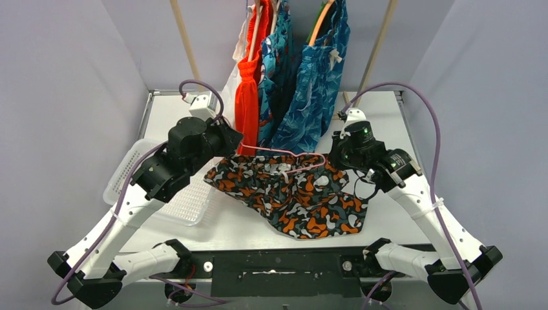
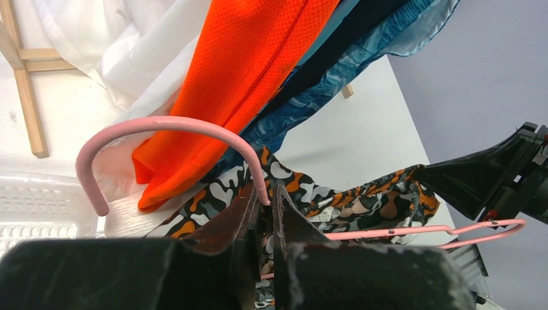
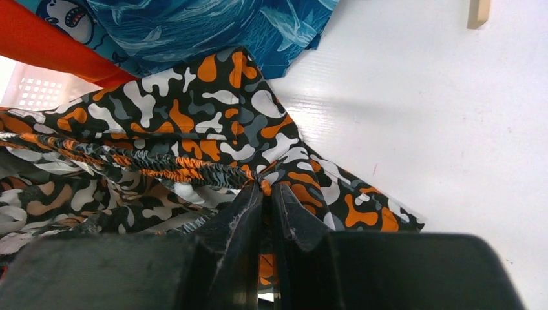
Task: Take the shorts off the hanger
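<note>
The camouflage shorts (image 1: 294, 200) lie mid-frame on the table (image 1: 388, 116), on the pink hanger (image 2: 168, 122). The left gripper (image 2: 265, 201) is clamped on the hanger's neck below the hook, and the right gripper (image 3: 266, 194) pinches the waistband. The pull-off seems to be in hand; next, the two grippers need to draw apart.

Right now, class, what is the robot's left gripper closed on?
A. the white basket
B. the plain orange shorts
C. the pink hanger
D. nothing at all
C: the left wrist view shows the left gripper closed on the pink hanger just below its hook, while the right gripper pinches the waistband of the camouflage shorts.
</note>
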`<action>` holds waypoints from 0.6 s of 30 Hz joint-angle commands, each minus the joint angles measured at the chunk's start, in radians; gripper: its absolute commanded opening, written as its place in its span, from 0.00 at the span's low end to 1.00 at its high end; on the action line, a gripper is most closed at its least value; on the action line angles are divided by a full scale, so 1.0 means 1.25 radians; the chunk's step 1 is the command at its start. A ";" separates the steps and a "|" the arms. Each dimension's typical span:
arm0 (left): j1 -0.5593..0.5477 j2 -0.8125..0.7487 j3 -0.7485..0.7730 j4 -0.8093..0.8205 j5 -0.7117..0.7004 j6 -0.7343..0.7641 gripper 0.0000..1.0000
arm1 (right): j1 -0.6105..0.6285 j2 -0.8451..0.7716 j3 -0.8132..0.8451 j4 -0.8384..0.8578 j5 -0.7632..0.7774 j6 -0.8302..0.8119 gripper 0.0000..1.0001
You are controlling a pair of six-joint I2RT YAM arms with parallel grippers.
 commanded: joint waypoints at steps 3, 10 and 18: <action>0.003 0.019 0.005 0.046 0.050 -0.011 0.00 | -0.010 -0.011 -0.005 0.098 -0.017 0.010 0.13; -0.002 0.024 -0.038 0.081 0.087 -0.010 0.00 | -0.010 -0.166 -0.053 0.230 -0.142 0.029 0.48; -0.005 0.044 -0.030 0.080 0.088 -0.005 0.00 | -0.011 -0.230 -0.016 0.168 -0.174 -0.039 0.64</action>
